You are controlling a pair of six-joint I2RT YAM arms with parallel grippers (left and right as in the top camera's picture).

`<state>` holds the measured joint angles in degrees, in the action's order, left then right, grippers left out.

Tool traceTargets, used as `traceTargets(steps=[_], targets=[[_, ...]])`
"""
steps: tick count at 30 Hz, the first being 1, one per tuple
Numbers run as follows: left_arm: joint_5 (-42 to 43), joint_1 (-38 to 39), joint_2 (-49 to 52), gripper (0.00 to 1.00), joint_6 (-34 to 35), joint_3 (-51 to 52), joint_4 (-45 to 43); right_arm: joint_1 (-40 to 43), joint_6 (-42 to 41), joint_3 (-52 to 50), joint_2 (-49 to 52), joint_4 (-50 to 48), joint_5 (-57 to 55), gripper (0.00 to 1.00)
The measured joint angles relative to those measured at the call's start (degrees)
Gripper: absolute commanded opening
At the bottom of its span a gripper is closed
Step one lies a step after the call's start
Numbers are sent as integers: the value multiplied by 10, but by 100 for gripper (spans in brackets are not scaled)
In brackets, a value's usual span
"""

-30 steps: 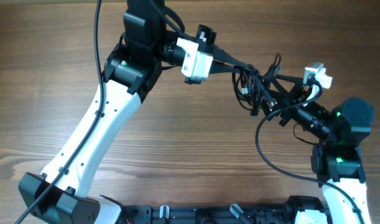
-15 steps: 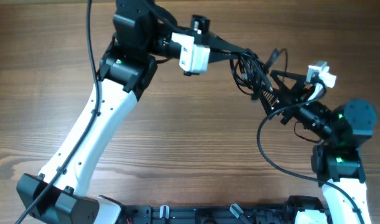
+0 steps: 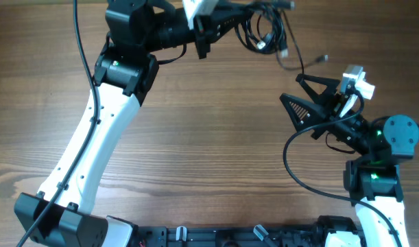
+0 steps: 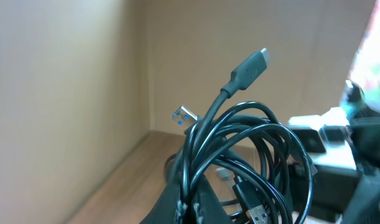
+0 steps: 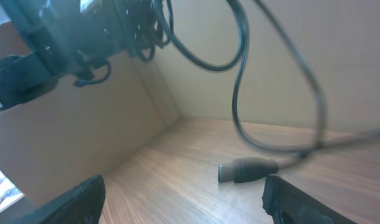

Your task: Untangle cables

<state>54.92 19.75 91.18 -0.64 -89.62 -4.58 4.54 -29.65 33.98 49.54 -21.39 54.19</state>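
Observation:
The cables (image 3: 265, 29) are thin black wires bunched in loose loops, hanging at the table's far edge from my left gripper (image 3: 242, 15), which is shut on them. In the left wrist view the loops (image 4: 255, 155) rise from between the closed fingertips (image 4: 191, 208), and one plug (image 4: 249, 65) sticks up. A single strand trails down to a plug (image 3: 323, 60) hanging in the air. My right gripper (image 3: 289, 88) stands open and empty, apart from the bundle. Its wrist view shows that plug (image 5: 245, 169) hanging above the table between and beyond its spread fingers (image 5: 78, 199).
The wooden table (image 3: 195, 137) runs out to cardboard-coloured walls (image 4: 71, 93) at the far side. A thicker black arm cable (image 3: 295, 171) loops beside the right arm. The left arm (image 3: 92, 137) crosses the left half of the table.
My left gripper has carried the cable bundle up and left toward the far edge, away from the right gripper's fingers. The right gripper stays open, now with nothing between its fingers.

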Motion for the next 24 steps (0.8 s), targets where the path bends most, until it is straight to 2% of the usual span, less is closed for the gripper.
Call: traceTargets(steps=[2, 5, 7, 9, 12, 14, 19, 22, 24], targets=[[-41, 0, 0, 4, 51, 0, 15, 0, 5, 14, 0, 21, -17, 84], [-111, 0, 0, 4, 113, 0, 55, 0, 33, 63, 0, 117, -51, 84], [-158, 0, 0, 4, 154, 0, 76, 0, 77, 110, 0, 202, -83, 85], [-179, 0, 0, 4, 179, 0, 80, 0, 121, 141, 0, 246, -106, 84], [-196, 0, 0, 4, 225, 0, 84, 0, 200, 163, 0, 249, -124, 84], [-200, 0, 0, 4, 269, 0, 85, 0, 267, 163, 1, 250, -131, 81], [-183, 3, 0, 4, 355, 0, 85, 0, 387, 163, 8, 250, -134, 79], [-173, 23, 0, 4, 374, 0, 89, 0, 432, 163, 20, 231, -111, 71], [-169, 44, 0, 4, 380, 0, 89, 0, 447, 163, 25, 220, -92, 70]])
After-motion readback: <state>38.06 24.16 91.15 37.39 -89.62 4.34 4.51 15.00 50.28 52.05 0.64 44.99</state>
